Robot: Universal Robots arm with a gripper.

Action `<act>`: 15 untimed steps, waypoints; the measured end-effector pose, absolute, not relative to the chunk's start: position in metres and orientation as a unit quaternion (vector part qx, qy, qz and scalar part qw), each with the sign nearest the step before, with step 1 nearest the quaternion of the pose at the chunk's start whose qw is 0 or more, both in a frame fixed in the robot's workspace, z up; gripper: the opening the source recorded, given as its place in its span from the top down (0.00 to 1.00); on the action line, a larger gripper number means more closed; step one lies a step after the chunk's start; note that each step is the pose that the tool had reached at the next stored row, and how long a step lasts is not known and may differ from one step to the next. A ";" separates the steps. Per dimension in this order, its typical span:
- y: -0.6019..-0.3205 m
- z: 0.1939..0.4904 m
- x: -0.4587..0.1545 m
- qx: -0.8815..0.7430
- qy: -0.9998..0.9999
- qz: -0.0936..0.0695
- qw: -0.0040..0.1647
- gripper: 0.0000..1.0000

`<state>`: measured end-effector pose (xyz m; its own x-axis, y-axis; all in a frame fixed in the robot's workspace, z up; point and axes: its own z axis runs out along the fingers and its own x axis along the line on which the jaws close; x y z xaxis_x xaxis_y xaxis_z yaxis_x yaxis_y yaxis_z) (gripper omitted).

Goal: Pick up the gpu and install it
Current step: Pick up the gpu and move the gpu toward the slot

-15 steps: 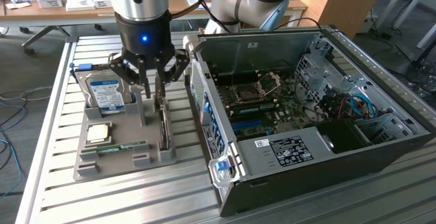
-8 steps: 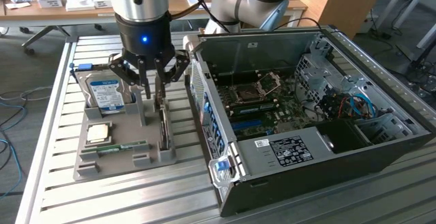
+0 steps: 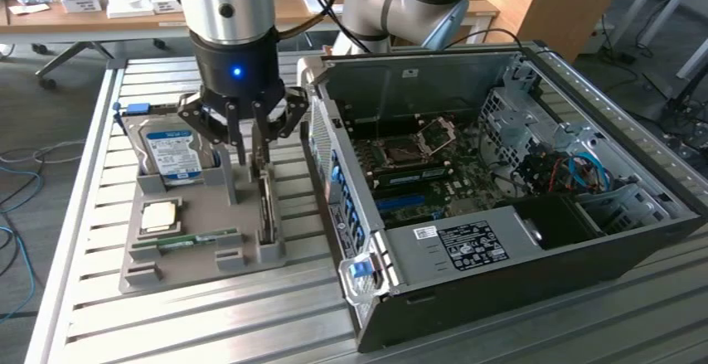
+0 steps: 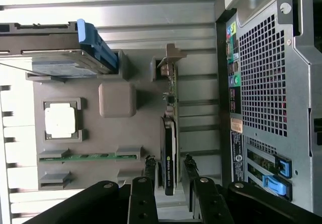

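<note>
Gpu (image 4: 170, 133) upright within parted hand (image 4: 169, 159)

**Desk:** How is the exterior view lit?
**Photographer:** Soft, even daylight covers the bench (image 3: 166, 314). A blue lamp (image 3: 235, 71) glows on the arm (image 3: 227, 16), and the inside of the computer case (image 3: 443, 70) sits in shadow.
**Desk:** And the wrist view?
**Photographer:** Glare whitens some bench slats, and the hand (image 4: 168, 166) reads as a dark silhouette.

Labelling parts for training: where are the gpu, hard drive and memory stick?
gpu (image 4: 170, 176): wrist view, black face.
hard drive (image 3: 172, 150): exterior view, blue-white label.
memory stick (image 4: 88, 157): wrist view, middle of green board.
</note>
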<state>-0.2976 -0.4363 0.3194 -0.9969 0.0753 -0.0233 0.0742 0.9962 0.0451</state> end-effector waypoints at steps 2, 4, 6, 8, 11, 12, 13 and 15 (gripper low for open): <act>-0.436 0.316 -0.298 0.037 0.999 0.022 0.012 0.64; -0.436 0.313 -0.297 0.037 0.999 0.022 0.012 0.64; -0.436 0.310 -0.297 0.037 0.999 0.022 0.013 0.64; -0.436 0.309 -0.297 0.037 0.999 0.022 0.012 0.64; -0.436 0.309 -0.297 0.037 0.999 0.022 0.012 0.64; -0.436 0.309 -0.297 0.037 0.999 0.022 0.012 0.64; -0.436 0.309 -0.297 0.037 0.999 0.022 0.012 0.64; -0.436 0.309 -0.297 0.037 0.999 0.022 0.012 0.64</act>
<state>-0.2975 -0.4363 0.3092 -0.9969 0.0753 -0.0233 0.0742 0.9962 0.0451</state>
